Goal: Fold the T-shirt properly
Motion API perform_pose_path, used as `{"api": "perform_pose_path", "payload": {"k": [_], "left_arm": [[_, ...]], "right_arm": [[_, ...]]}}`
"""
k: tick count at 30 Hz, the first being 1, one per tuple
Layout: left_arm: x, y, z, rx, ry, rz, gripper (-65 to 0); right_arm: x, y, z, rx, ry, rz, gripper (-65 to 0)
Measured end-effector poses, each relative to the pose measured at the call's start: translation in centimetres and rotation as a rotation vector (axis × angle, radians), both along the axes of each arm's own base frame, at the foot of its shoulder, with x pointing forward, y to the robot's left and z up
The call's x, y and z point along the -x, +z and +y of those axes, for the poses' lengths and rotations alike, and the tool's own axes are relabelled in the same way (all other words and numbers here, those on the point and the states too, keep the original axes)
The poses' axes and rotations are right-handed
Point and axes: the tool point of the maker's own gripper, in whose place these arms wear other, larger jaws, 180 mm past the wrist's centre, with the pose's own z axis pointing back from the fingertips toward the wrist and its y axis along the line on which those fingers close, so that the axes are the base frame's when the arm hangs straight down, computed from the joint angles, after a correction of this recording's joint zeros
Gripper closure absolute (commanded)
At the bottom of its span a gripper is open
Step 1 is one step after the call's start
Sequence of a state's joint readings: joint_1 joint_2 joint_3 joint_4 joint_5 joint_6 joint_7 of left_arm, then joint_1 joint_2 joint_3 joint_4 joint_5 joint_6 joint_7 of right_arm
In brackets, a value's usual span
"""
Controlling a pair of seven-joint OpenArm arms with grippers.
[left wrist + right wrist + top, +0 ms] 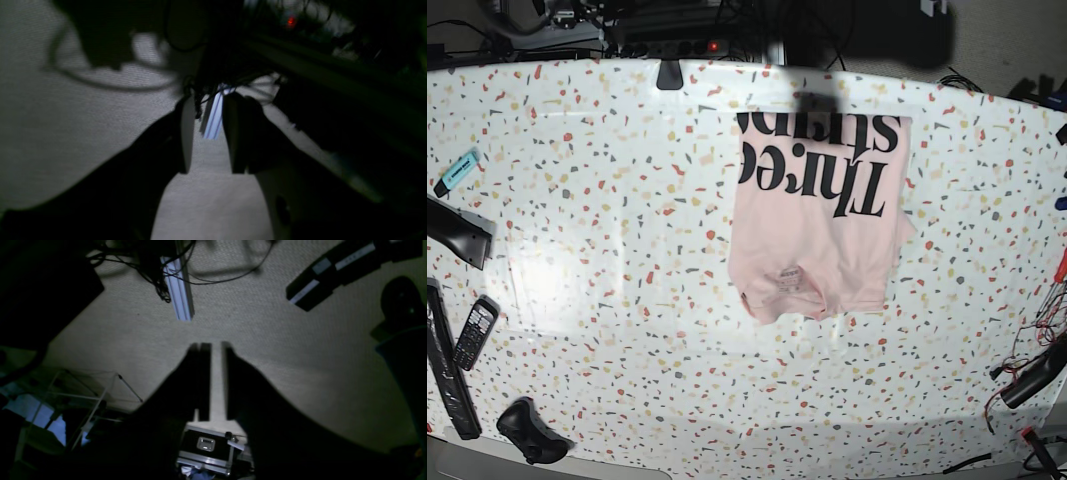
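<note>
Speckled terrazzo table [607, 300]: we log one pink T-shirt [817, 250], partly folded, lettering up. Left gripper [208, 133] jaws apart; right gripper [217, 380] seemingly narrowly parted, both empty.

Pale pink T-shirt [819, 235], partly folded, black lettering up, flat on the speckled table [607, 250].

- The table [607, 300] has a white top speckled with red, grey and yellow flecks.
- The pale pink T-shirt [812, 250] lies folded on it, right of centre, black lettering up.
- A turquoise marker [457, 171] lies near the left edge.
- A black handset [474, 332] lies lower left.
- A black mouse-like object [527, 428] sits near the front corner.
</note>
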State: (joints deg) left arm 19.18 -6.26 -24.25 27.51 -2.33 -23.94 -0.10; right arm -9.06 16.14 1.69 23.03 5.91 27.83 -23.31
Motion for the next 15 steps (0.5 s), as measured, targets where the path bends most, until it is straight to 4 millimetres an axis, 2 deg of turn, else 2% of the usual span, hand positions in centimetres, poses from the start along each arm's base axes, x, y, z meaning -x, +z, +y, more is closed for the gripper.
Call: {"api": "perform_pose_path", "payload": {"k": [2, 7, 15], "left_arm": [[0.3, -0.3, -0.2, -0.035, 0.004, 0.014, -17.5], [-0.1, -0.4, -1.2, -0.018, 0.007, 0.005, -17.5], [-0.6, -0.3, -1.0, -0.026, 0.009, -0.009, -17.5]], "right_arm": [[-0.7, -0.1, 0.0, -0.001, -0.013, -0.038, -12.4], [-0.8, -0.1, 0.0, 0.000, -0.012, -0.043, -12.4], [-1.0, -0.2, -0.1, 0.008, -0.016, -0.053, -12.4]]}}
